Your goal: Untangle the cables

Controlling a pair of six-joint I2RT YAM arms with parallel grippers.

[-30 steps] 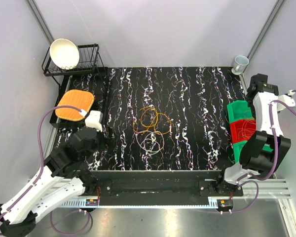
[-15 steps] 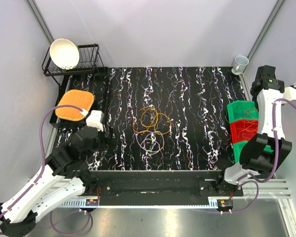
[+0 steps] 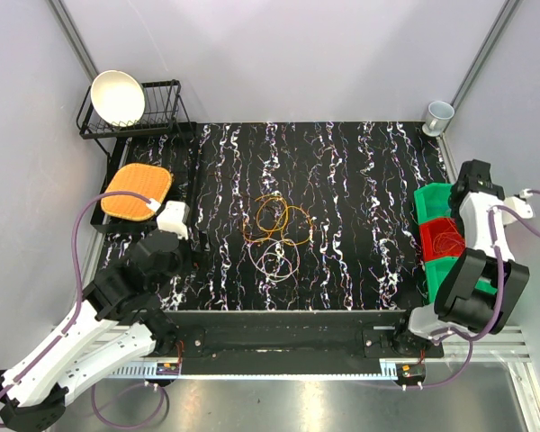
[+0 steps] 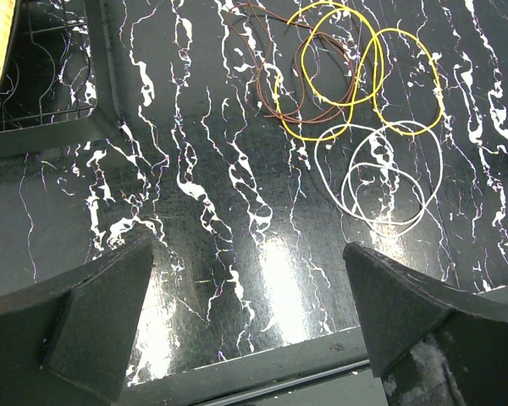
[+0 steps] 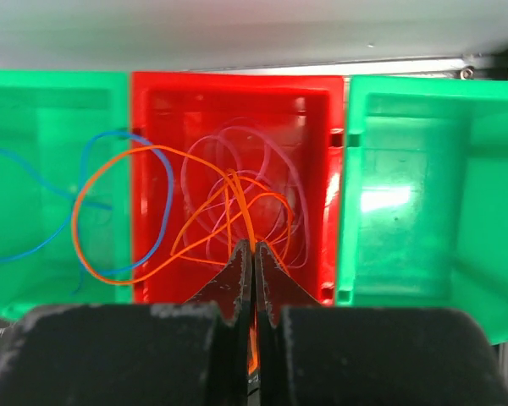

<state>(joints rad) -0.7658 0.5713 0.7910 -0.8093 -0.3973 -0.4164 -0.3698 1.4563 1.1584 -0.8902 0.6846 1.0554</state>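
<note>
Cables lie in loose loops at the middle of the black marbled table [image 3: 360, 180]: orange-yellow loops [image 3: 274, 216] on top, pale loops [image 3: 274, 261] below them. In the left wrist view they show as yellow loops [image 4: 356, 76], a red-brown cable [image 4: 296, 85] and pale loops [image 4: 381, 178]. My left gripper [image 4: 254, 321] is open and empty, near the table's front edge, short of the pile. My right gripper [image 5: 252, 254] is shut on an orange cable [image 5: 242, 211] above the red bin [image 5: 237, 89], which holds pale purple loops [image 5: 275, 152]. A blue cable [image 5: 170, 188] spans the red bin and the back green bin.
Green bins [image 5: 34, 101] [image 5: 432, 127] flank the red bin at the table's right edge [image 3: 436, 236]. A black dish rack with a white bowl [image 3: 117, 97] stands at the back left, an orange mat [image 3: 137, 191] in front of it. A cup [image 3: 439, 115] stands at the back right.
My right arm swung toward the back, then came nearer and lower over the red bin. My left arm has hardly moved. The cable pile on the table is unchanged.
</note>
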